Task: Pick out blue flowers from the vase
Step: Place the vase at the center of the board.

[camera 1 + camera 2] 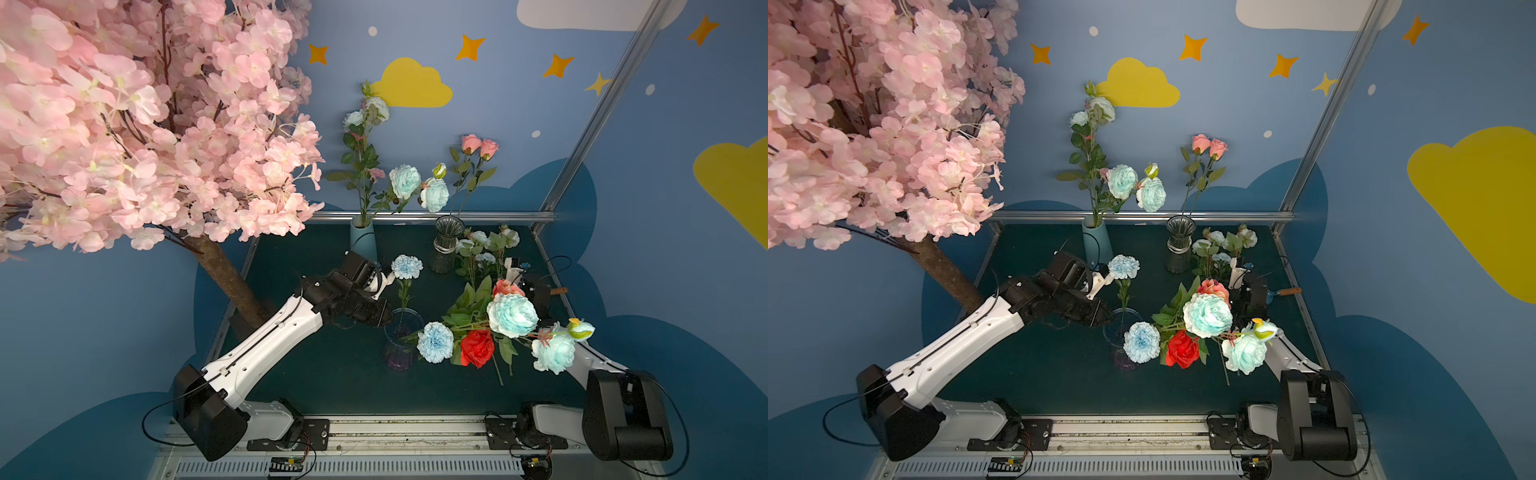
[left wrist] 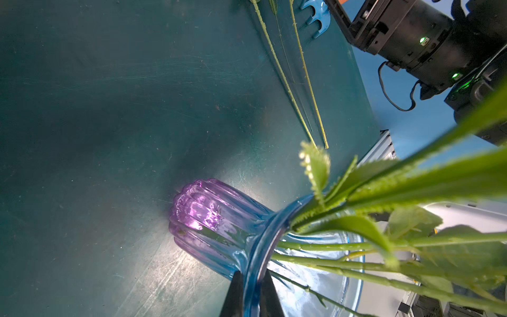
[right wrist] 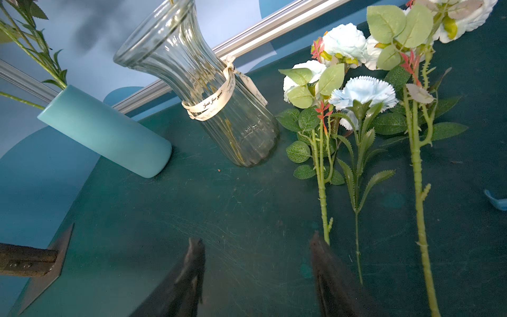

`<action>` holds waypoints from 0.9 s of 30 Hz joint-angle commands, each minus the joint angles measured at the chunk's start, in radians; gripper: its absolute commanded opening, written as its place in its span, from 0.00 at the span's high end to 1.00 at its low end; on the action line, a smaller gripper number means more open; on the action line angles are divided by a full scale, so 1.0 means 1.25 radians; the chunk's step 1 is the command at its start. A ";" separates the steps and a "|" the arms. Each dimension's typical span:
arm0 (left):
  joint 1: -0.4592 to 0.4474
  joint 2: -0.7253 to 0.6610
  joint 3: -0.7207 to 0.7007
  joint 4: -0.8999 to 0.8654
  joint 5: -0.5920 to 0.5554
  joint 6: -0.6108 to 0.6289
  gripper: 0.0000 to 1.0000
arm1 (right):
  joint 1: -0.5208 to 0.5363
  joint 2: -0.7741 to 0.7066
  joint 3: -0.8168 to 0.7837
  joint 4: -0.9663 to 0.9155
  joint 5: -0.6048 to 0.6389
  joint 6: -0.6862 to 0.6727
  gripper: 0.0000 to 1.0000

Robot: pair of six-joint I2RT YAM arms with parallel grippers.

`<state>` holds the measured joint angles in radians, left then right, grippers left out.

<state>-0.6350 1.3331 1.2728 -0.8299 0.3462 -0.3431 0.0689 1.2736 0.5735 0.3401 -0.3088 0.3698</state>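
So far, a few blue flowers (image 3: 363, 90) lie on the desk (image 3: 219, 208), just by the right gripper (image 3: 258, 247), which is wide and holds nothing. More blue ones (image 1: 512, 315) stand in the vase (image 2: 203, 216); the left gripper (image 2: 251, 277) pinches its rim. The job is not done.

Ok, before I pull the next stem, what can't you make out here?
- Left wrist view: flower heads cut off by the frame edge; only stems and leaves show at the purple vase.
- Both top views: which stem carries which head; leaves and the big blue flower cover the crossing.
- Blue tool: cut off at the right wrist view's edge, tiny in the top views; type unclear.
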 commanded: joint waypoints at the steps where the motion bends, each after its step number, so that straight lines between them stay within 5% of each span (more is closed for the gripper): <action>1: 0.011 -0.043 0.000 0.072 0.063 0.000 0.96 | -0.002 0.010 0.017 0.014 -0.011 -0.005 0.38; 15: 0.028 -0.098 -0.047 0.133 0.020 -0.017 0.50 | -0.001 0.015 0.022 0.014 -0.017 -0.007 0.38; 27: 0.028 -0.215 -0.173 0.366 -0.039 -0.042 0.46 | 0.004 0.034 0.030 0.019 -0.048 -0.010 0.38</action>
<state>-0.6022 1.0580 1.0973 -0.5003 0.3096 -0.3794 0.0692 1.3006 0.5747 0.3408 -0.3435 0.3660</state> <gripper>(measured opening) 0.543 0.620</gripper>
